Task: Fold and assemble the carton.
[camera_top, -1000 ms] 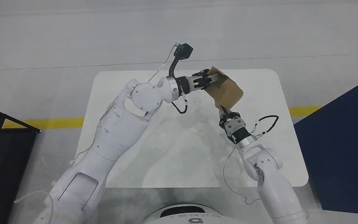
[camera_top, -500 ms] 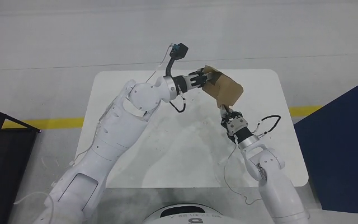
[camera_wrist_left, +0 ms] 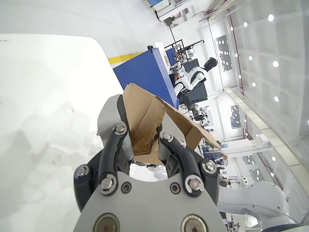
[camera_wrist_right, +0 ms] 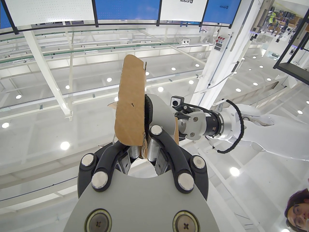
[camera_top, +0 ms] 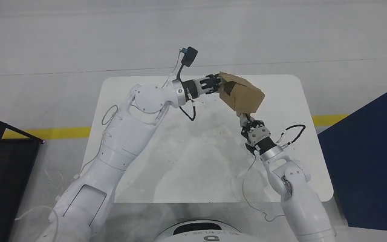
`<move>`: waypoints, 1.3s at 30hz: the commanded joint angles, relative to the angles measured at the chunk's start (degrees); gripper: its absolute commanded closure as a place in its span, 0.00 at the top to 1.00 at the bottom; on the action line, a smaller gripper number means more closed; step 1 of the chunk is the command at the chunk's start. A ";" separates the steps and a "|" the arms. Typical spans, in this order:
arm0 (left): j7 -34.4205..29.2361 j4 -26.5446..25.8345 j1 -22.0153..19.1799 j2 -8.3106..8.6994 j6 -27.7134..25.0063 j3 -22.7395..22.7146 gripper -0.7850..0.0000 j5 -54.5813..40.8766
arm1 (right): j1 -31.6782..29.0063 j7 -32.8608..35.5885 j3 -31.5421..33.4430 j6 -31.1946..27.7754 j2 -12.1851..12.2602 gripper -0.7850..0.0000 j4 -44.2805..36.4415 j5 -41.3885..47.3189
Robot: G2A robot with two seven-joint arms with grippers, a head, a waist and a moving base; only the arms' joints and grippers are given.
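Cardboard carton (camera_top: 242,95) is being held above the table's (camera_top: 199,163) far right quarter, clamped at its left end by the left gripper (camera_top: 216,85) and underneath by the right gripper (camera_top: 245,119).

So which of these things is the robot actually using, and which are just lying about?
In the job: the carton, gripped by the left pincer and the right pincer.
Just about: the white table, the blue partition, the yellow floor line.
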 commanded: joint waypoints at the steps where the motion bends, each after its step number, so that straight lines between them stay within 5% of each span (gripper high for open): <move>1: -0.36 0.42 -0.16 -0.08 -0.38 -0.05 0.48 -1.13 | 0.02 0.01 0.10 0.47 0.00 0.00 0.00 0.44; 3: -1.54 0.77 -0.29 -0.13 -1.51 -0.07 0.54 -2.42 | 0.02 -0.04 0.20 0.59 -0.01 0.00 0.02 0.70; 5: -2.57 1.04 -0.45 -0.06 -2.84 0.13 0.84 -1.82 | 0.05 -0.12 0.26 0.77 -0.01 0.00 0.01 0.93; 8: -2.67 0.91 -0.42 0.02 -4.60 0.43 1.00 -0.24 | 0.08 -0.27 0.35 0.98 -0.02 0.00 0.05 1.17; 22: 3.23 -1.06 0.96 0.47 -6.38 0.72 1.00 9.12 | 0.28 -0.74 0.55 1.31 -0.05 0.00 0.19 1.28; 31: 8.02 -5.01 -1.13 -0.10 2.60 3.51 0.99 18.88 | 0.92 -1.71 -0.87 -3.82 -0.22 0.00 0.34 -5.96; 39: 8.32 -0.98 -5.65 -1.97 6.75 7.75 0.71 18.95 | 0.75 -1.44 -2.47 -9.66 -0.53 0.00 0.38 -12.27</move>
